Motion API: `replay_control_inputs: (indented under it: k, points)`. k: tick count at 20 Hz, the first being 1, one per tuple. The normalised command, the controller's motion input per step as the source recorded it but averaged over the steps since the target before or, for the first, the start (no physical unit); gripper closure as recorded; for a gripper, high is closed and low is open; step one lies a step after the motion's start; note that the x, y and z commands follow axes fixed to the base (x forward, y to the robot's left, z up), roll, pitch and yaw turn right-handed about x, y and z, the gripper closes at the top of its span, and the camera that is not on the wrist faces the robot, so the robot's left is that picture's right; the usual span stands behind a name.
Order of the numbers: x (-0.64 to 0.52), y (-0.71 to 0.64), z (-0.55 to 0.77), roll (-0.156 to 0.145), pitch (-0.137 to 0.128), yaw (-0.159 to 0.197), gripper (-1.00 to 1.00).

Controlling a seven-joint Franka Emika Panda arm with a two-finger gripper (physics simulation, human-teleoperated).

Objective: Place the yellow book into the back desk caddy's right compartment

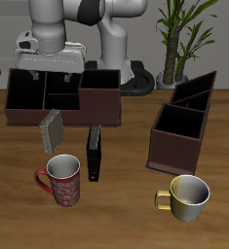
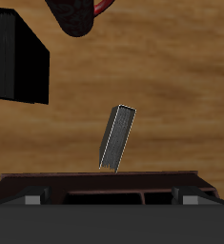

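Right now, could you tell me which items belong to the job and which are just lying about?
Job: yellow book; back desk caddy; its right compartment.

Lying about: black book; red mug; yellow mug; other caddy; potted plant.

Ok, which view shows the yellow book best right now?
The wrist view: the book shows large and unblocked, standing tilted on the table just before the caddy. The exterior view shows it smaller but also unhidden, between the caddy and the red mug.
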Motion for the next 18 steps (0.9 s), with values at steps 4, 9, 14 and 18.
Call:
replay_control_inputs:
  k: [4,9,14,18]
  points:
    - [-0.03,-0.26,-0.06,-0.029,-0.014,-0.002,-1.00]
    - [0.07,-0.09,-0.02,-0.016,-0.020,-0.022,-1.00]
    - [0.17,0.01,-0.13,0.009,-0.024,-0.024,-1.00]
    - [0.21,0.02,-0.30,-0.002,0.006,-0.020,-1.00]
